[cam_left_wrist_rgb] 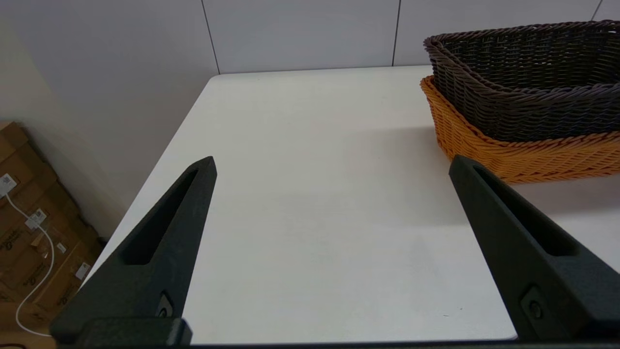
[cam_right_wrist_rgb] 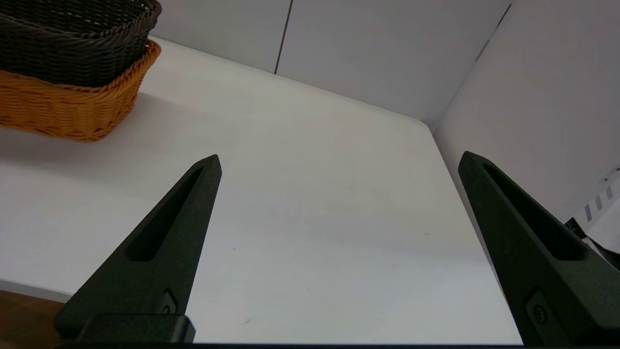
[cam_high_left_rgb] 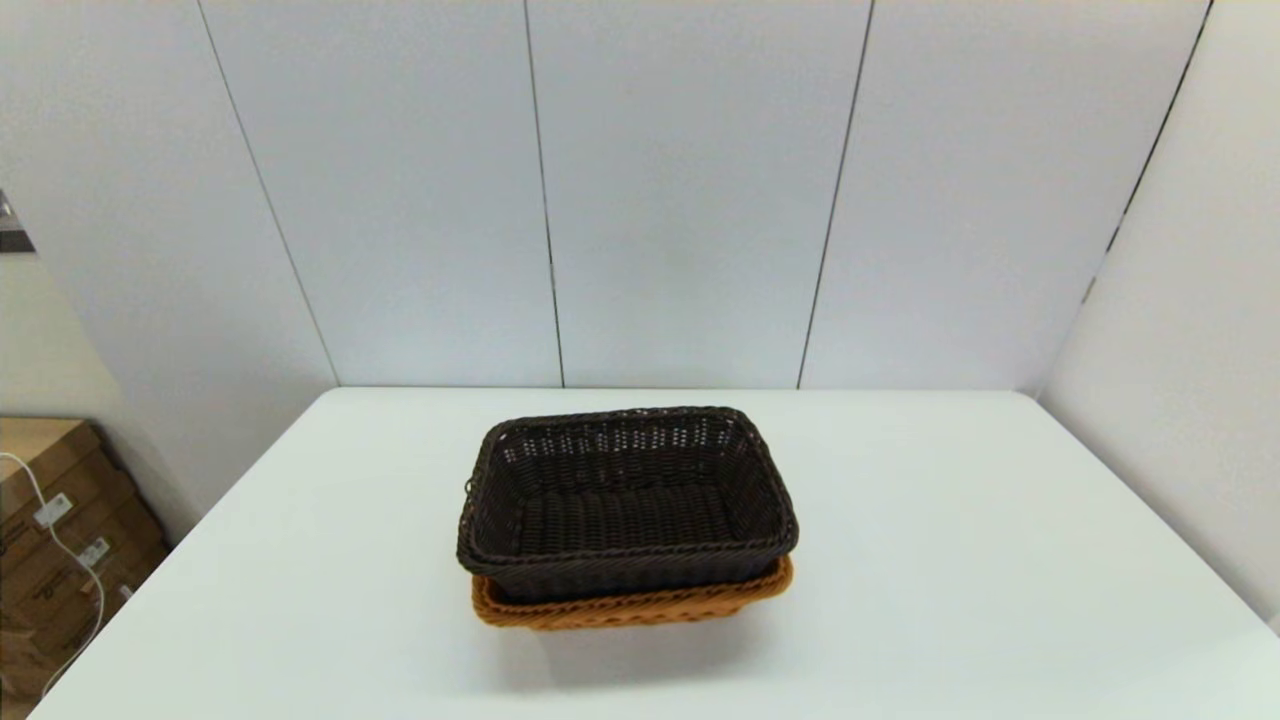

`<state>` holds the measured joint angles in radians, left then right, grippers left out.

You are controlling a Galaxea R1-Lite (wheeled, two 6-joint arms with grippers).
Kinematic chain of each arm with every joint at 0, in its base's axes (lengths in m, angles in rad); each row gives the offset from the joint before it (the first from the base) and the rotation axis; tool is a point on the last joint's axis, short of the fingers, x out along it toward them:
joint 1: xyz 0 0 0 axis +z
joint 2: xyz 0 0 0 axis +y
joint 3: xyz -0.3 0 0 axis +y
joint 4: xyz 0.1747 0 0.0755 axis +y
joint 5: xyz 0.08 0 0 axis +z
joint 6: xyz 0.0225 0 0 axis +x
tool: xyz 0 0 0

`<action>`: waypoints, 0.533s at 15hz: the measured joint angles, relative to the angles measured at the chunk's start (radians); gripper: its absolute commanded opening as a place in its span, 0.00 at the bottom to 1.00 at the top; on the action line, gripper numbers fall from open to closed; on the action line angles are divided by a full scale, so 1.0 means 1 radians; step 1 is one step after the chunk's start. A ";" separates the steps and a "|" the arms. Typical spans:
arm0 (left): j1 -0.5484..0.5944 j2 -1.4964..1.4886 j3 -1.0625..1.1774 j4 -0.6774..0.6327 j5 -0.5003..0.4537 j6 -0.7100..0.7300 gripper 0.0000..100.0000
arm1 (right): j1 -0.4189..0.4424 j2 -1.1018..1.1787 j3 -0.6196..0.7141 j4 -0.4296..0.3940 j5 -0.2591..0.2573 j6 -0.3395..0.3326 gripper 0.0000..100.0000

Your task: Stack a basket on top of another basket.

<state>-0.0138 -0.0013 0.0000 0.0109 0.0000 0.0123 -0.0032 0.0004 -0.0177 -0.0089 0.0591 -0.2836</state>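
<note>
On the white bench (cam_high_left_rgb: 950,560), near its middle, the dark brown basket (cam_high_left_rgb: 625,500) sat nested inside the orange basket (cam_high_left_rgb: 630,605), so that only the orange rim and a strip of its woven wall showed below the dark one on the near side. The dark basket stood level and upright, its braided rim a little above the orange rim, and its inside held nothing. From the left wrist view the pair showed the same way: the dark brown basket (cam_left_wrist_rgb: 528,82) seated in the orange basket (cam_left_wrist_rgb: 523,150), the orange weave wrapping its lower half.

Neither arm showed in the head view. The left gripper (cam_left_wrist_rgb: 332,167) hung well above the bare bench on the left side of the baskets, well short of them, its two black fingers (cam_left_wrist_rgb: 169,228) spread wide with nothing between them. The right gripper (cam_right_wrist_rgb: 339,162) was placed likewise on the right side, near the bench's front edge, its fingers (cam_right_wrist_rgb: 169,228) also spread wide and holding nothing; the stacked baskets lay off to one side of it, apart from its tips.

Grey wall panels (cam_high_left_rgb: 690,190) stood behind the bench, and cardboard boxes (cam_high_left_rgb: 60,530) with a white cable sat on the floor to the left.
</note>
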 measured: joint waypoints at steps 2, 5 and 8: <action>0.000 0.000 0.000 0.000 0.000 0.000 1.00 | 0.000 0.000 0.000 0.000 0.000 0.000 1.00; 0.000 0.000 0.000 0.000 0.000 0.000 1.00 | 0.000 0.000 0.000 0.000 0.000 0.001 1.00; 0.000 0.000 0.000 0.000 0.000 0.000 1.00 | 0.000 0.000 0.000 -0.004 -0.005 0.037 1.00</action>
<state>-0.0138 -0.0013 0.0000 0.0109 0.0000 0.0123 -0.0032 0.0004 -0.0172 -0.0128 0.0543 -0.2462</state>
